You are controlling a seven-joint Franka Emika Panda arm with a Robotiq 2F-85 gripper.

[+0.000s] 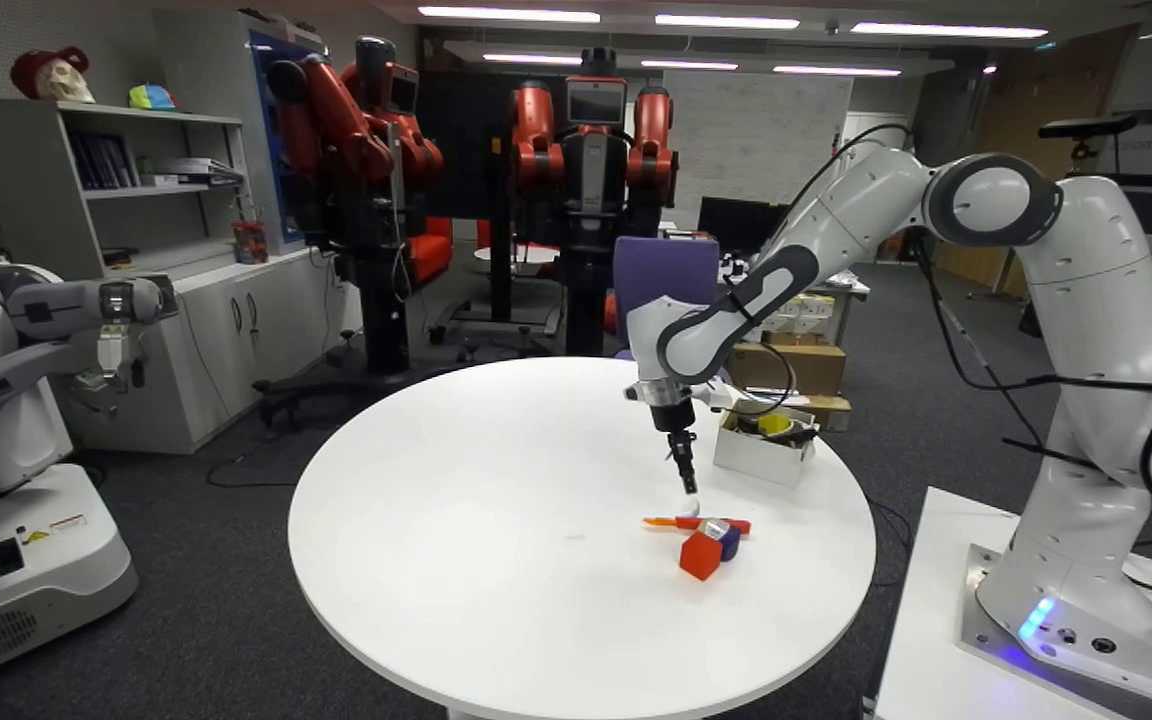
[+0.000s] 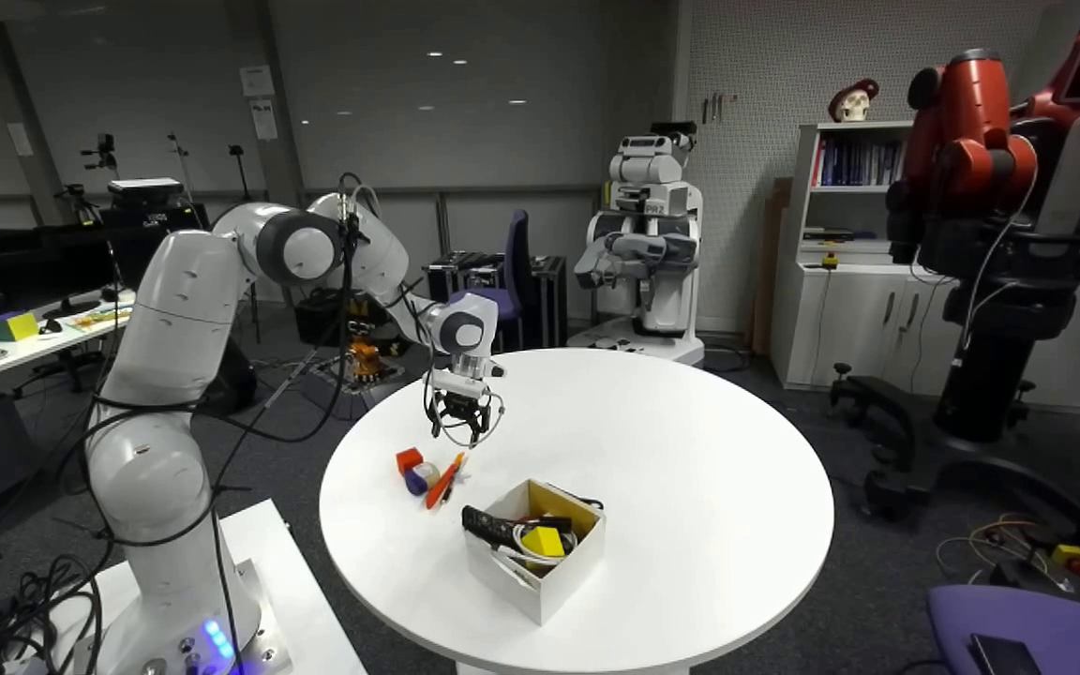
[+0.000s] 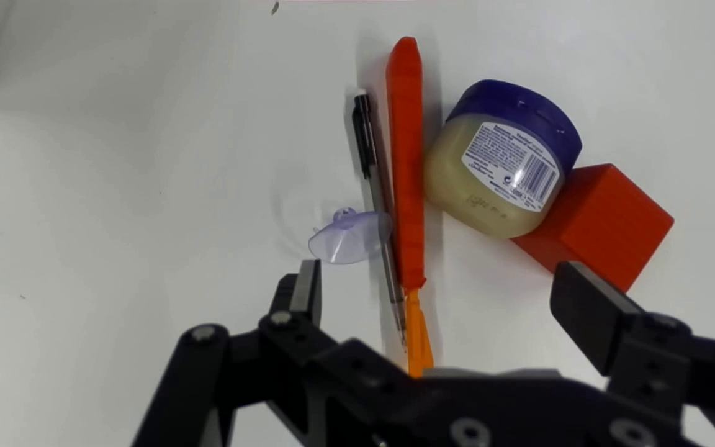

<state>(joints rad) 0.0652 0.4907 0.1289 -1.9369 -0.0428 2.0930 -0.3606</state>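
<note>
Tool (image 3: 438,276) above a round white desk (image 1: 456,520), its two fingers parted wide. In both exterior views it hangs, pointing downward, from a white arm (image 1: 1106,270), low over the desk. Wrist view: a red stick (image 3: 408,167) with an orange end lies lengthwise, the orange end nearest the tool and between the lines of the two fingers. Just to its left, nearly parallel, lies a grey-and-black pen (image 3: 377,192); a clear suction cup (image 3: 348,239) overlaps the pen's barrel and sits near one fingertip in this view. To the right of the stick, a jar (image 3: 500,167) with a dark blue lid and white label rests on its side; whether jar and stick touch cannot be told. A red block (image 3: 612,226) adjoins the jar, which hides part of it. In an exterior view, a white box (image 2: 573,577) stands near these items, holding a yellow block (image 2: 543,541) and a black remote control (image 2: 488,527), the latter leaning on the rim. Background, across the exterior views: a white robot (image 2: 648,211) behind the desk, and a purple chair (image 1: 666,268).
</note>
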